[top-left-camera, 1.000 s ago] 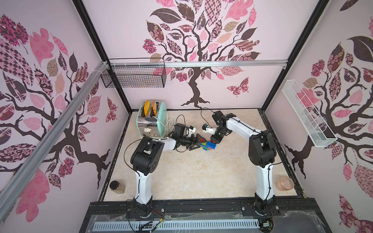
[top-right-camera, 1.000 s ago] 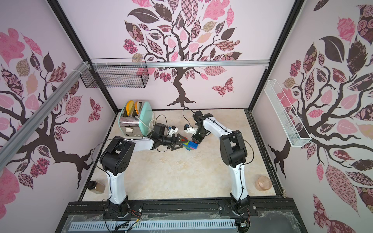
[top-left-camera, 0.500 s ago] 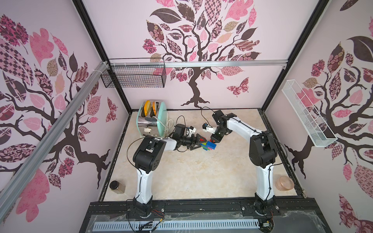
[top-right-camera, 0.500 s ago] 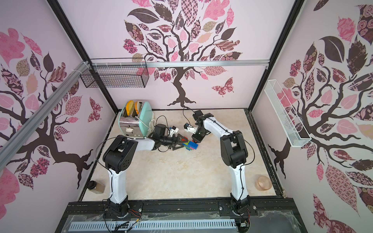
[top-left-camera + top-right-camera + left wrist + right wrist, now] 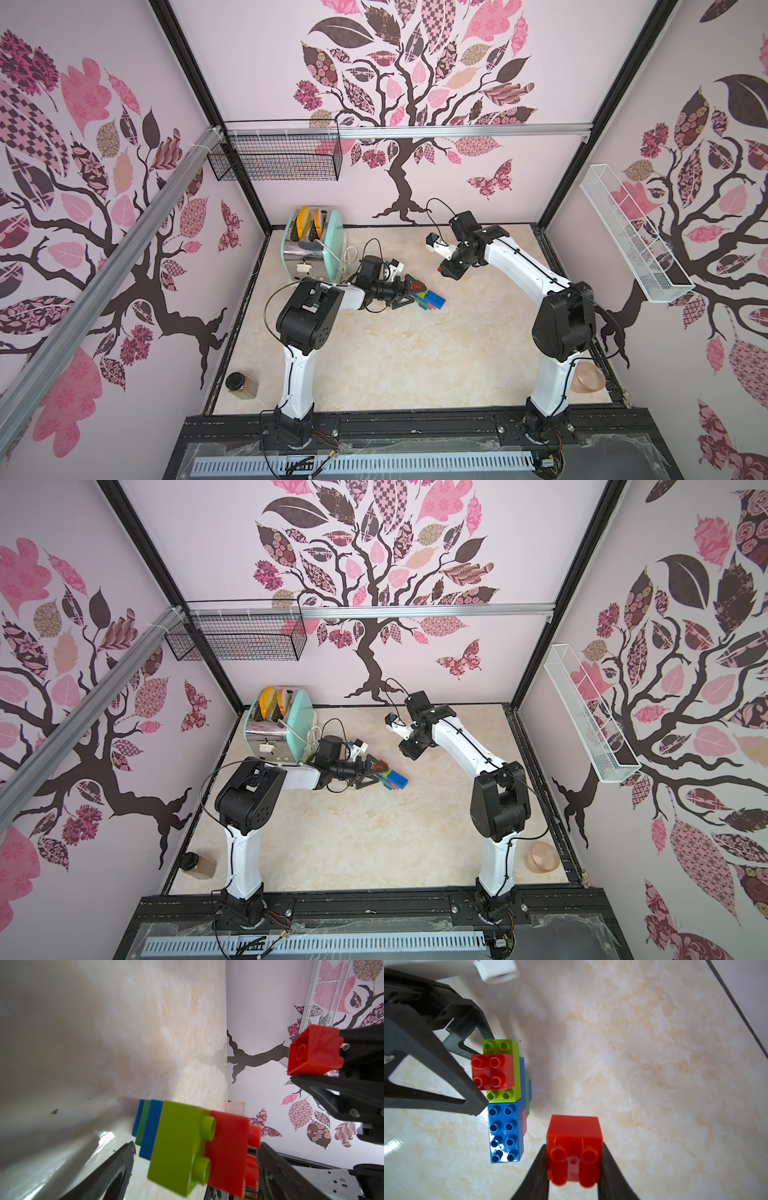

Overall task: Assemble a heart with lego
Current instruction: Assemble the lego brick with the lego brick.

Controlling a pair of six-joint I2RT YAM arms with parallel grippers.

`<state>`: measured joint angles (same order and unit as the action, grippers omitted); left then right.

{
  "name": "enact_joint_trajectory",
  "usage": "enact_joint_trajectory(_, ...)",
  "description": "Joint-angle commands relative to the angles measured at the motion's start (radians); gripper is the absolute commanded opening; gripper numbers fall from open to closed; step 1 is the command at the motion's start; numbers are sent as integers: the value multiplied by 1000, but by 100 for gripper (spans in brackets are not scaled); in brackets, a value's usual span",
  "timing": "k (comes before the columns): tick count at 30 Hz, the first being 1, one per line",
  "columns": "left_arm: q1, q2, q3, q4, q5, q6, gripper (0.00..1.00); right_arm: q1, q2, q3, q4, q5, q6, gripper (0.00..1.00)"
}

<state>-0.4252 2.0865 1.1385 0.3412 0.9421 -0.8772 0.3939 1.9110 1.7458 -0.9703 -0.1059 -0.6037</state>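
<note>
The marbled beige counter (image 5: 395, 361) carries the heart of joined blue, green, lime, pink and red plastic bricks (image 5: 430, 300). My left jaws stand wide astride its red end; my right jaws clamp a small red studded brick (image 5: 574, 1132), apart.

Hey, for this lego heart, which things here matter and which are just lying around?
Job: joined cluster of blue, green, lime, pink and red plastic bricks; loose red square brick in the right tool.
Lying about: mint-green toaster; brown glass jar; pink translucent bowl; black wire basket; white wire basket.
</note>
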Motion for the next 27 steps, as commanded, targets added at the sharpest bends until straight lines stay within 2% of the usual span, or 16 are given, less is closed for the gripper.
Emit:
enact_joint_trajectory(1,6,22,-19,74,-19,14,95,-4,-36,-7,46,53,118,25)
enact_joint_trajectory(4,6,46,-31,182,-14,-40,92,-4,-74,-48,95,78,191,25)
enact_joint_trajectory(8,7,72,-45,313,-8,-117,87,-2,-137,-121,152,51,244,26)
enact_joint_trajectory(14,7,60,-49,333,-14,-124,82,24,-179,-172,161,31,272,24)
enact_joint_trajectory(20,7,56,-50,338,-8,-131,78,103,-178,-220,115,54,222,24)
enact_joint_trajectory(27,6,43,-60,342,-5,-133,74,111,-193,-268,76,35,130,24)
